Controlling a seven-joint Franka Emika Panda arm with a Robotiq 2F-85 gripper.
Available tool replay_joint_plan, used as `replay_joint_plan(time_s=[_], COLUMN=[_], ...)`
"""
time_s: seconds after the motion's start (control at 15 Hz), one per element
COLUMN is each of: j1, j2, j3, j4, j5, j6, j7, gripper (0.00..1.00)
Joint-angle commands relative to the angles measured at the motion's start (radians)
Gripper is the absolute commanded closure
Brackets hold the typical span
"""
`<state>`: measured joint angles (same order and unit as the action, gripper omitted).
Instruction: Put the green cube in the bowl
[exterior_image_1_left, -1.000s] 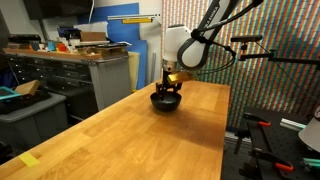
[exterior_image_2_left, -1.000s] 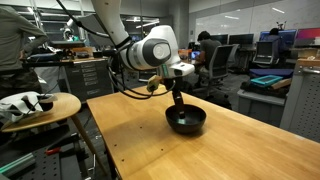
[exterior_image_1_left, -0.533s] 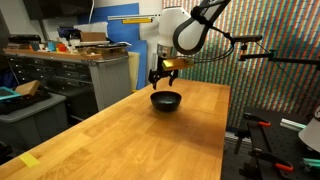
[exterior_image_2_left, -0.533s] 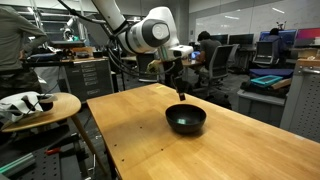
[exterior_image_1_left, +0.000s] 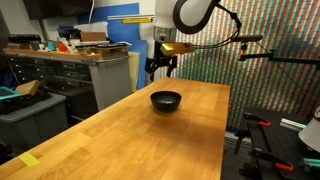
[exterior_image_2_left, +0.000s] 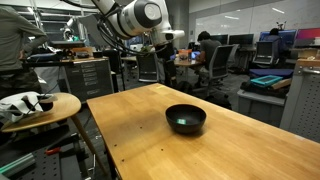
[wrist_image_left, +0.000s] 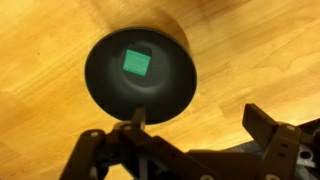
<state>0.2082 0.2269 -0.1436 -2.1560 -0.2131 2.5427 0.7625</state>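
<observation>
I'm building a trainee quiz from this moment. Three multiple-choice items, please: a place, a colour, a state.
1. Where is the green cube relative to the bowl? A beside it; B inside it; C held above it.
2. The bowl's colour? A black; B white; C red.
3. The gripper is: A shut on the cube; B shut, empty; C open, above the bowl.
Answers: B, the wrist view shows it on the bowl's floor; A, dark in every view; C, jaws apart, nothing between.
</observation>
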Motion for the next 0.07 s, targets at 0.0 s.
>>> replay_joint_plan(time_s=[0.0], j1=[-0.031], j2=[0.005], j3=[0.027], j4=[0.002], j5=[-0.009], j6=[-0.003], j7=[0.004], gripper=[0.00])
